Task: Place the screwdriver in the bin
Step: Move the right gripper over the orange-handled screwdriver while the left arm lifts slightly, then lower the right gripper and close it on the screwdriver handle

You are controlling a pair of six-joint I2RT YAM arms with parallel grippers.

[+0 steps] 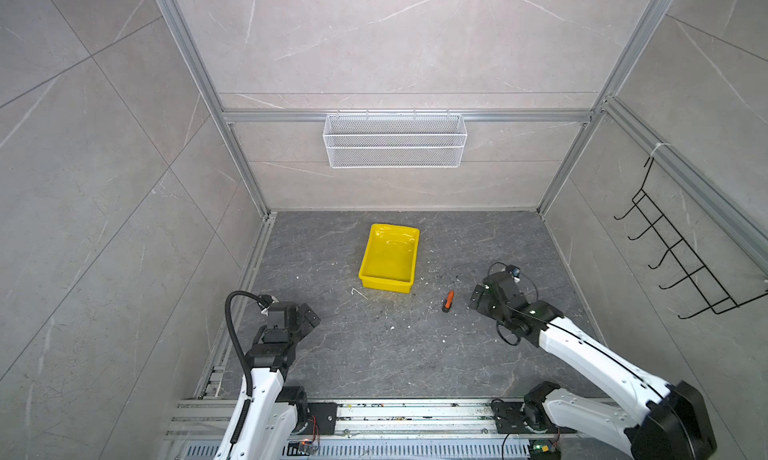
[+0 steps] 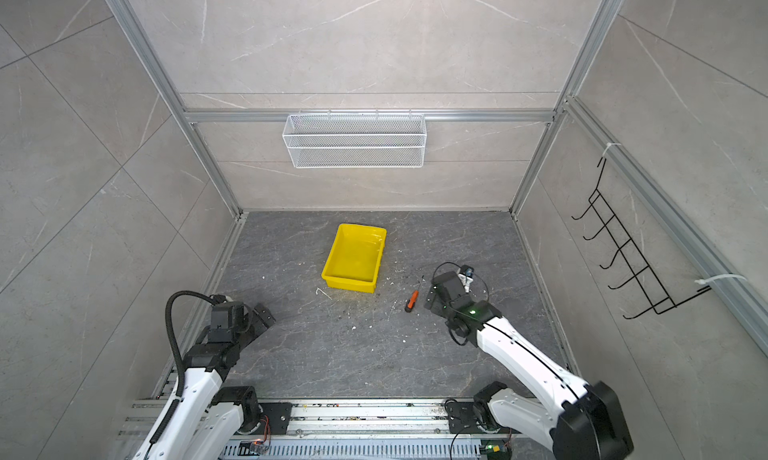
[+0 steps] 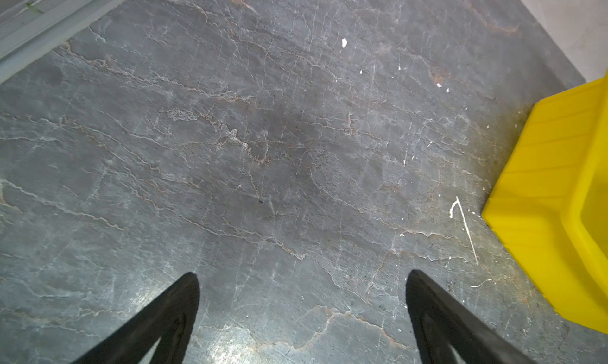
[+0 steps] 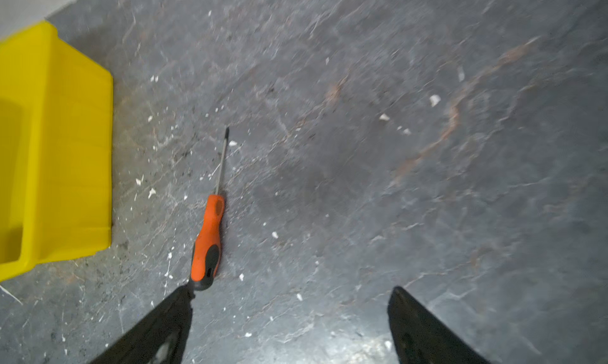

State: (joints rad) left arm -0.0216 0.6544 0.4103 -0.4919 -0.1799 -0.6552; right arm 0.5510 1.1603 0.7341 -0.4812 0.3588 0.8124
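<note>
1. The bin sits on the dark grey worktop, toward the back middle. In both top views its glossy inside shows bare yellow plastic and glare.
2. The screwdriver lies flat on the worktop outside the bin, off its near right corner and apart from it. Its shaft points toward the back wall.
3. The right tool is spread wide and grips nothing. In the right wrist view, one fingertip is right at the handle's black end; I cannot tell whether they touch.
4. The left tool is also spread, over bare worktop left of the bin and well apart from the screwdriver.
5. A white wire-mesh basket hangs on the back wall's rail; only wall shows through its mesh.
</note>
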